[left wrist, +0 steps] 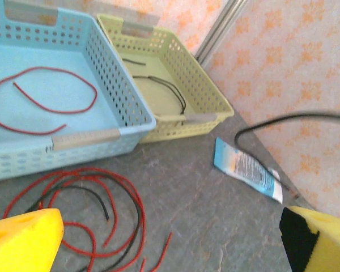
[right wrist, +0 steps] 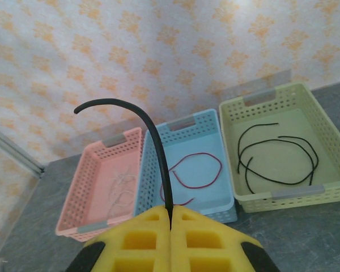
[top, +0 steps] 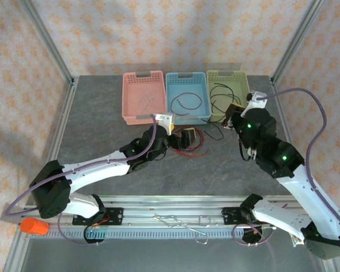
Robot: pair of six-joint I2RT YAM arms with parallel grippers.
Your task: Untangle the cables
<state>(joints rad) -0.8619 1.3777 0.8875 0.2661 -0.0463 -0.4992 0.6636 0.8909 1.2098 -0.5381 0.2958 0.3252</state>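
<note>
Your left fingers (top: 185, 138) stand wide apart over the tangle of red and black cables (top: 201, 144) on the worktop (top: 102, 127), just in front of the blue basket (top: 171, 96). Your right fingers (top: 234, 113) sit by the green basket (top: 226, 73).

Left wrist: yellow pads (left wrist: 22, 238) far apart, with the tangle low between them on the worktop. A red cable (left wrist: 39, 101) loops inside the blue basket, and a black cable (left wrist: 173, 88) lies in the green basket.

Right wrist: your fingers are clamped tight on the held black cable (right wrist: 168, 192), which arcs up and left. The pink basket (right wrist: 79, 204) holds a thin white cable (right wrist: 122, 190).
</note>
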